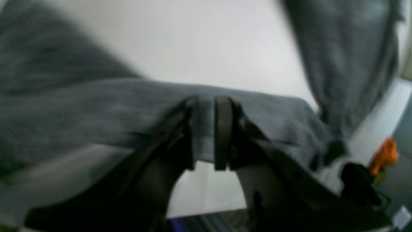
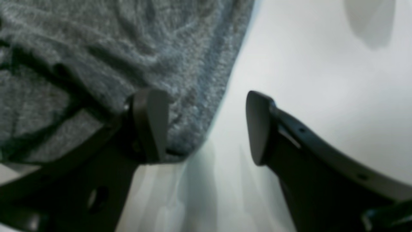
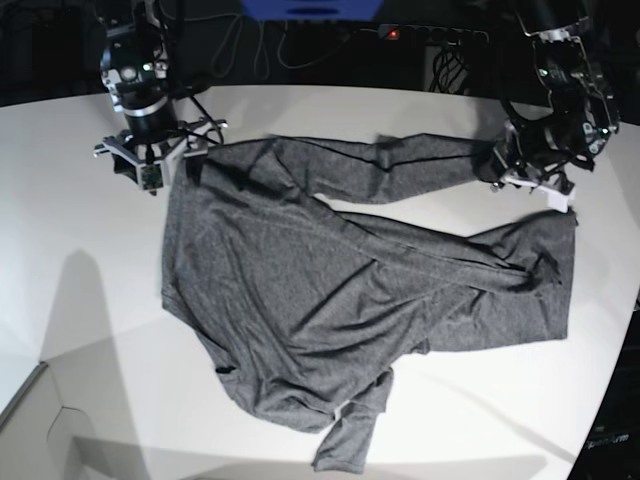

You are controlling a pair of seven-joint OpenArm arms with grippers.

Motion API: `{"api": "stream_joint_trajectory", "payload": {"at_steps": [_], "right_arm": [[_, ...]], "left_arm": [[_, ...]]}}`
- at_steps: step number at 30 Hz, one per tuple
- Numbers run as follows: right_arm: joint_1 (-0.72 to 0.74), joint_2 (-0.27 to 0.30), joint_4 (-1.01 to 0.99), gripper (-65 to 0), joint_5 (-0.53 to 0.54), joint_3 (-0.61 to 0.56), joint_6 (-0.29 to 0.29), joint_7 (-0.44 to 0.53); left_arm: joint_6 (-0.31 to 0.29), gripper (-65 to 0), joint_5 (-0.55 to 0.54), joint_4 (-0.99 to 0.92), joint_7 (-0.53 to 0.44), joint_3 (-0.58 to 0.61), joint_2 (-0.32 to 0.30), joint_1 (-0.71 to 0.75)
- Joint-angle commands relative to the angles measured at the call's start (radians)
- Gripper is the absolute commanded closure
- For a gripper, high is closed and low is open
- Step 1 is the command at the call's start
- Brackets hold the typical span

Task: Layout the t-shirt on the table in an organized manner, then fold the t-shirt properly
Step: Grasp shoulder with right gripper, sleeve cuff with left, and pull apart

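Observation:
The grey t-shirt (image 3: 340, 290) lies spread but creased on the white table (image 3: 80, 250), one long sleeve reaching toward the far right. There my left gripper (image 3: 500, 165) holds the sleeve end. In the left wrist view its jaws (image 1: 206, 103) stand almost together, and the narrow gap is filled by a band of the t-shirt (image 1: 96, 109). My right gripper (image 3: 150, 175) sits at the shirt's far left corner. In the right wrist view it (image 2: 204, 125) is open. One finger (image 2: 151, 125) rests over the t-shirt (image 2: 96, 48) edge and the other over bare table (image 2: 322, 80).
A power strip (image 3: 430, 33) and cables run behind the table's far curved edge. An orange part (image 1: 384, 154) shows at the right of the left wrist view. The table's near-left edge (image 3: 30, 385) drops off to the floor.

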Motion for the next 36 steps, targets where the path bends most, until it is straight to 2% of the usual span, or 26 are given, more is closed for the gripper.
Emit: {"api": "stream_joint_trajectory", "payload": {"at_steps": [1,8,16,18,23,25,30,36], "right_arm": [[0.002,-0.005,0.021,-38.3,-0.001,-0.005,-0.002,0.027],[0.003,-0.005,0.015,-38.3,-0.001,-0.095,-0.002,0.027],[0.023,-0.041,-0.108,-38.2,-0.001,-0.121,-0.002,0.028],[0.032,-0.041,-0.141,-38.2,-0.001,-0.121,-0.002,0.033],[0.003,-0.033,-0.195,-38.1,-0.001,-0.117,-0.002,0.114],[-0.017,-0.01,-0.19,-38.1,-0.001,-0.115,-0.002,0.119],[-0.1,0.039,-0.167,-38.1,-0.001,-0.114,-0.002,0.119],[-0.178,0.044,-0.158,-38.1,-0.001,-0.114,-0.002,0.189]], "left_arm": [[0.006,-8.8,0.028,-0.017,-0.016,0.001,-0.023,-0.007],[0.006,-8.8,0.028,-0.154,-0.081,0.001,-0.103,0.012],[0.006,-8.8,0.02,-0.163,-0.11,-0.009,-0.167,0.042],[0.006,-8.8,0.02,-0.163,-0.107,-0.009,-0.167,0.042],[0.006,-8.7,0.017,-0.162,-0.099,-0.01,-0.167,0.053],[0.006,-8.7,0.017,-0.154,-0.099,-0.01,-0.166,0.062],[0.006,-8.7,0.017,-0.042,-0.099,-0.01,-0.16,0.093],[0.006,-8.7,0.017,0.059,-0.099,-0.012,-0.161,0.11]]}}
